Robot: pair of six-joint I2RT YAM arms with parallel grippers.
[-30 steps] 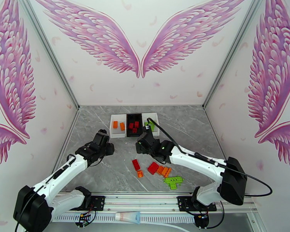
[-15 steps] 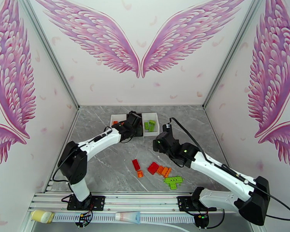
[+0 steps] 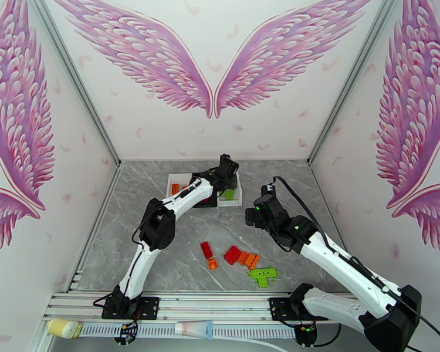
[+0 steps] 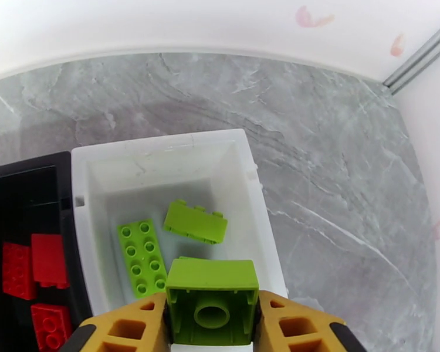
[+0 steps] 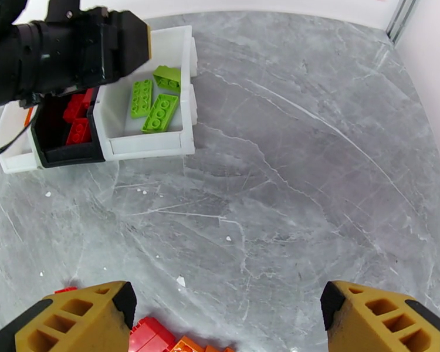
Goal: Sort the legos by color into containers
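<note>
Left tool (image 4: 212,317) pinching lime brick (image 4: 211,278), over white tray (image 4: 260,224) edge

Bench (image 3: 161,259): grey marble-pattern surface. A few small white specks (image 5: 180,281) lie on it in the right wrist view.

Enclosure: white walls on three sides carry a pink feathered-wing mural (image 3: 211,71). A metal corner post (image 3: 73,77) stands at each rear corner.

Near edge: an aluminium rail (image 3: 220,301) runs the width of the bench. On the slotted strip just in front of it lie a white-and-blue tube (image 3: 193,330), about centre, and a cream rounded item (image 3: 64,328), far left. What that item is cannot be told.
</note>
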